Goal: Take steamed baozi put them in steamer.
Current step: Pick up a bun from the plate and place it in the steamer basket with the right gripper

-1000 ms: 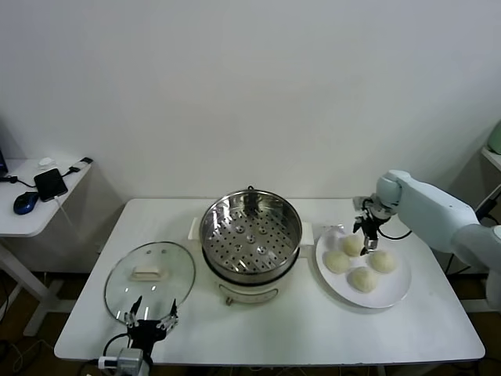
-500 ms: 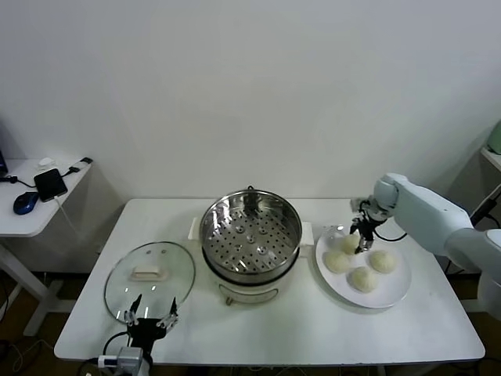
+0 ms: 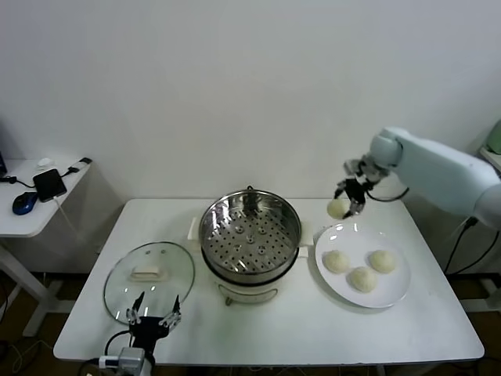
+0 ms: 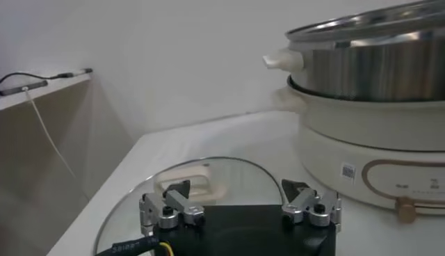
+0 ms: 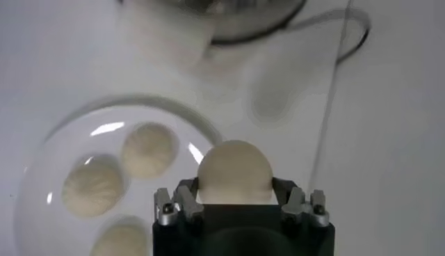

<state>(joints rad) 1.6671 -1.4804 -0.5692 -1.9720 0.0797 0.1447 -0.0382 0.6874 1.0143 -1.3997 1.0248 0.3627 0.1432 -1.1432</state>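
Right tool [image 3: 345,201] gripping one baozi [image 3: 337,207] above plate [image 3: 391,296]

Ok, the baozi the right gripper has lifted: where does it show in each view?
Head view: held baozi hangs in the right gripper, above the gap between steamer and plate.
Left wrist view: not in it.
Right wrist view: held baozi between the fingers, above the plate.
Shared landmark: the plate.

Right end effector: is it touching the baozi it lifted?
Touching. The right wrist view shows the baozi pinched between the right end effector's fingers; the head view shows it raised above the plate.
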